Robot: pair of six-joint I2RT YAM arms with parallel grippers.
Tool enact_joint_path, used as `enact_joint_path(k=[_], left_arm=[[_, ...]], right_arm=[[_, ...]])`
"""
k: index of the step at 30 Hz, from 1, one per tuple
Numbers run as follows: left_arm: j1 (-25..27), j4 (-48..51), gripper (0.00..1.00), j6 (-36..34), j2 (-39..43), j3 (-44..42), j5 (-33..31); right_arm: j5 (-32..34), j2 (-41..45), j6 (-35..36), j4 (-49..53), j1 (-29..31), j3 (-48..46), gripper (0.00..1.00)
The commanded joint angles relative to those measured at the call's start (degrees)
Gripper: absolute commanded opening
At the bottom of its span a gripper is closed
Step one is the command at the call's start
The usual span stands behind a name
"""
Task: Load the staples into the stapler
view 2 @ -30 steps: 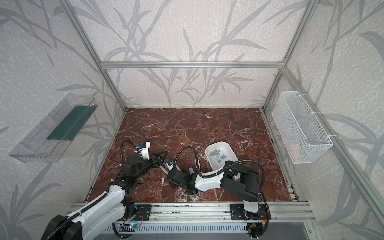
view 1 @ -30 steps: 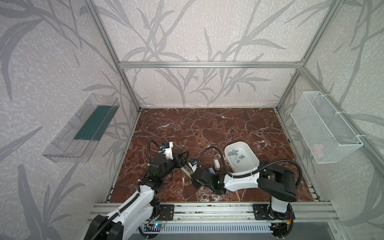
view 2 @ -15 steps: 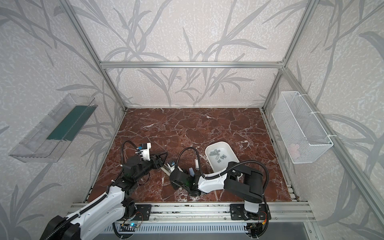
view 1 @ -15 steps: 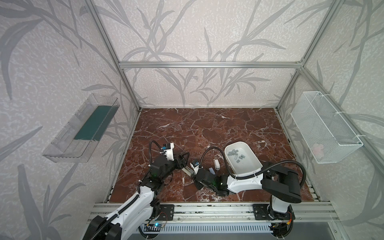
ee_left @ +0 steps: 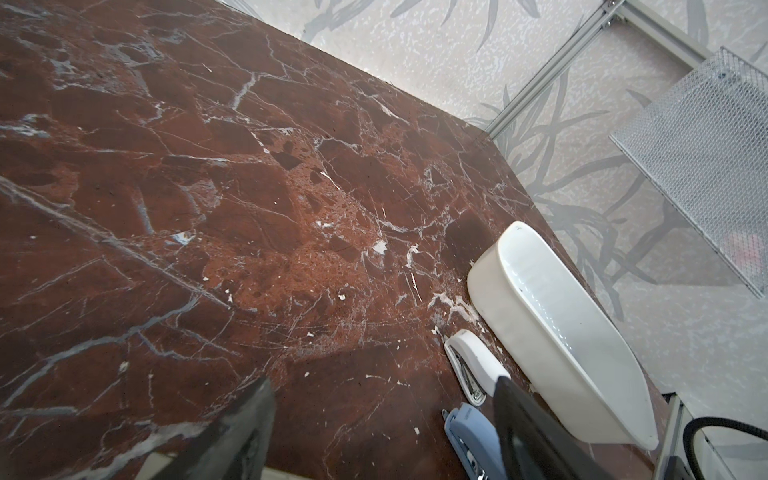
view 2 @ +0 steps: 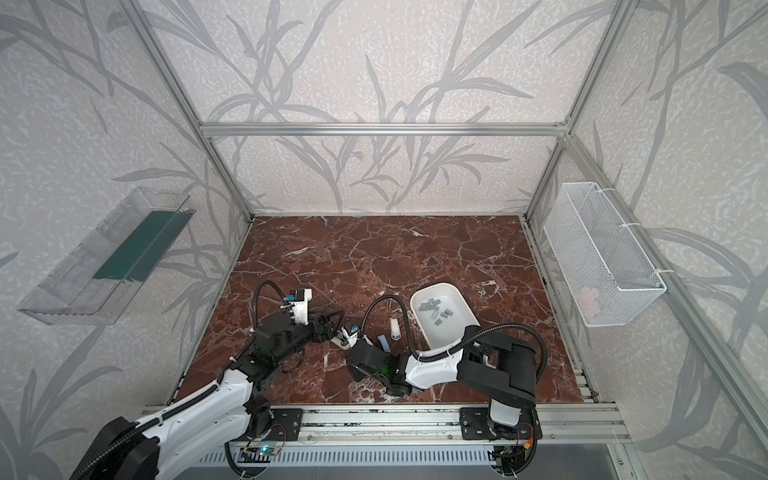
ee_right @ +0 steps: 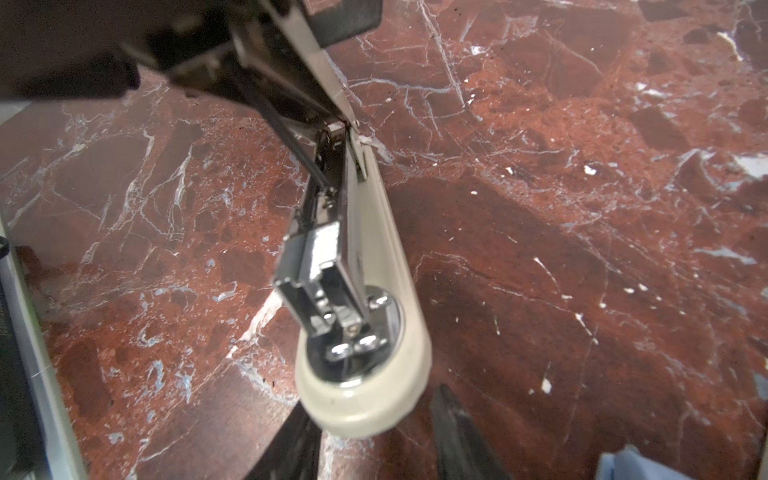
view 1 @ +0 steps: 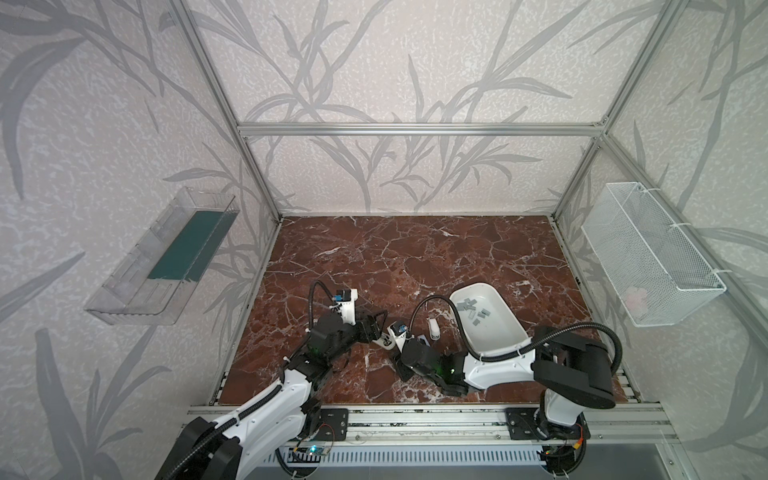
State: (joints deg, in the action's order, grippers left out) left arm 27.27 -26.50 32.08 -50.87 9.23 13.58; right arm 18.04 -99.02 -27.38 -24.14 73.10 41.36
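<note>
white wire basket (view 1: 648,257), clear bin (view 1: 124,291), marble tabletop (view 1: 415,257)

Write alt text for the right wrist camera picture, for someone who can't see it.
A cream stapler, swung open with its shiny metal staple track exposed, fills the middle against a red-brown marble table. The two dark fingers of the robot's right hand stand either side of its rounded end; a blue stapler peeks in at a corner.

The left arm (view 1: 274,399) reaches from the near left toward the middle, with the left gripper (view 1: 377,326) spread wide. The right arm (view 1: 498,365) lies low, folded leftward. The right gripper (ee_right: 374,399) has its fingers parted; whether they grip is unclear.
</note>
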Motion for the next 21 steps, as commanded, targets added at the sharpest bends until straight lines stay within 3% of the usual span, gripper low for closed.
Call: enact_joint_path(k=[1,3,10,14,21], left_arm=[[1.73,0.49,0.93,-0.81,-1.67,2.16,-1.56],[2.72,-0.23,0.99,-1.26,-3.46,2.69,-2.02],[3.64,0.22,0.99,-2.08,-4.82,4.77,-3.42],[3.67,5.49,0.93,-2.89,-2.43,6.96,-6.97],[3.64,6.32,0.82,-3.60,-3.32,5.72,-14.46]], right_arm=[[1.47,3.29,0.13,-2.04,0.22,-1.32,0.45],[1.94,4.25,0.11,-2.05,0.26,-2.06,0.45],[3.00,6.27,0.24,-2.32,0.22,-3.89,0.45],[3.85,7.56,1.91,-2.22,0.22,-2.85,0.42],[8.27,6.17,4.79,2.35,-0.12,3.73,0.37]])
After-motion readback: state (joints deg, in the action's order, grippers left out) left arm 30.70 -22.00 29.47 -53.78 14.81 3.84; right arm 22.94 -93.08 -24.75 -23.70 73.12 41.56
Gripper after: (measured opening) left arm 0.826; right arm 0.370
